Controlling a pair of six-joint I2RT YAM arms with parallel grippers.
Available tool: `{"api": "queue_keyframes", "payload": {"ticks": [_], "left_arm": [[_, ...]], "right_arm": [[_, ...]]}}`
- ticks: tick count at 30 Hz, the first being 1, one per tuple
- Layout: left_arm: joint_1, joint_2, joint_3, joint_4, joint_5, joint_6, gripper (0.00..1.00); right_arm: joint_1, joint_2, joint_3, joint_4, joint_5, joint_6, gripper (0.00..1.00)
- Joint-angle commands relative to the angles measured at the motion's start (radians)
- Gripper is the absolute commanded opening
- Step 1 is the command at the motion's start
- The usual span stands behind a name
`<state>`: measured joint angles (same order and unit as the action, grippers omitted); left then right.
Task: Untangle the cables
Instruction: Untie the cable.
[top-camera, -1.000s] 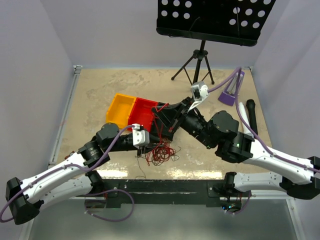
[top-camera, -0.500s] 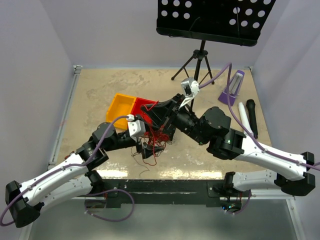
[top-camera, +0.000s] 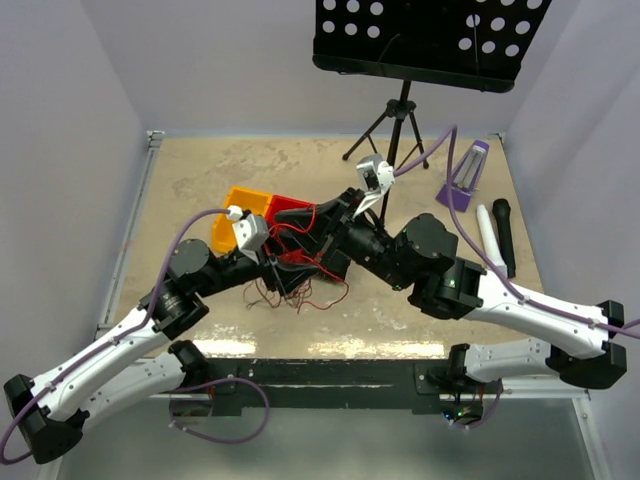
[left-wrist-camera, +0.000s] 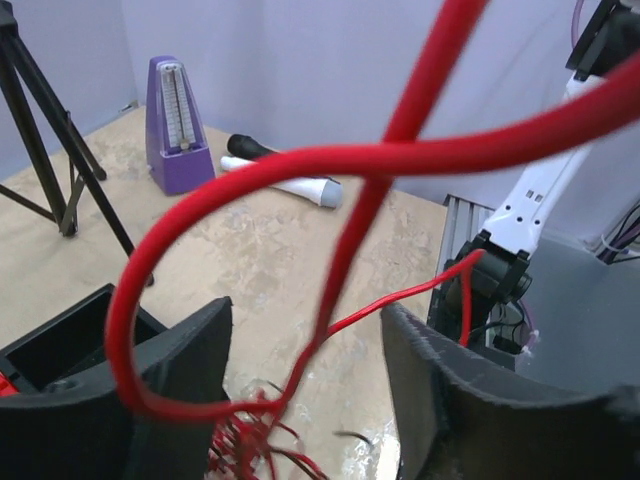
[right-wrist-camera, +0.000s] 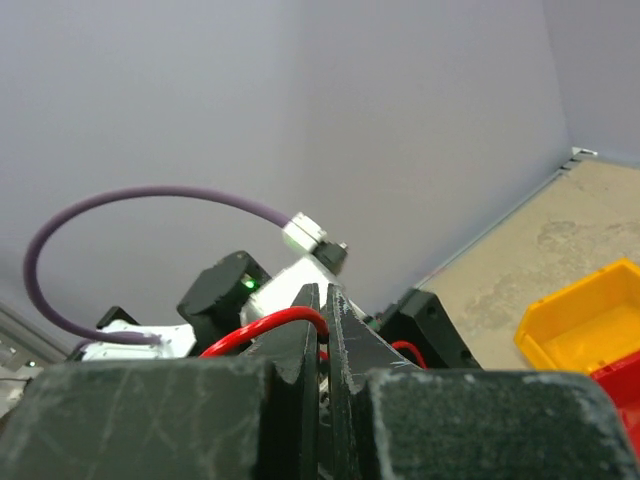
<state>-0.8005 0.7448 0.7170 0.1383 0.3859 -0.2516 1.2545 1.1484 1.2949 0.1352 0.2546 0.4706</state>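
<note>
Tangle of red and dark cables (top-camera: 303, 283) bunched over the table (top-camera: 200, 170), just in front of the red bin (top-camera: 292, 210) and between both grippers. Right gripper (right-wrist-camera: 322, 335) is clenched on one red strand (right-wrist-camera: 262, 322). Left gripper (left-wrist-camera: 305, 335) is spread wide, with a red loop crossing its gap, apparently draped rather than pinched. The wires look light, limp and springy, and are best taken by a single free strand away from the knot.

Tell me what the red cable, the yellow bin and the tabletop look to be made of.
Red cable: likely wire in plastic insulation; it is smooth, evenly coloured and bends in free loops.
Yellow bin: probably moulded plastic; uniform colour, soft sheen, rounded rim.
Tabletop: unclear; matte, mottled beige, so it could be stone-look laminate or worn board.
</note>
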Motion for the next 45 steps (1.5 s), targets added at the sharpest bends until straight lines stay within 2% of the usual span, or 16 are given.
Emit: {"api": "queue_keyframes", "payload": {"ticks": [1, 3, 5, 8, 15, 27, 45], "left_arm": [[0.003, 0.005, -0.039, 0.073, 0.027, 0.011, 0.57], [0.003, 0.005, -0.051, 0.075, 0.03, 0.037, 0.45], [0.003, 0.007, -0.068, 0.078, 0.033, 0.052, 0.24], [0.001, 0.002, -0.09, 0.07, 0.045, 0.064, 0.11], [0.003, -0.005, -0.105, 0.055, 0.082, 0.08, 0.13], [0.003, -0.021, -0.18, 0.041, 0.145, 0.169, 0.13], [0.001, -0.039, -0.3, 0.011, 0.202, 0.313, 0.13]], "right_arm": [[0.013, 0.008, 0.075, 0.081, -0.041, 0.016, 0.0], [0.016, 0.011, 0.089, 0.084, -0.044, 0.014, 0.0], [0.017, 0.014, 0.101, 0.089, -0.043, 0.011, 0.0], [0.017, 0.013, 0.124, 0.08, -0.028, -0.001, 0.0], [0.017, -0.009, 0.185, 0.061, 0.049, -0.061, 0.0], [0.017, -0.013, 0.375, -0.029, 0.182, -0.216, 0.0], [0.017, 0.001, 0.678, -0.075, 0.337, -0.415, 0.0]]}}
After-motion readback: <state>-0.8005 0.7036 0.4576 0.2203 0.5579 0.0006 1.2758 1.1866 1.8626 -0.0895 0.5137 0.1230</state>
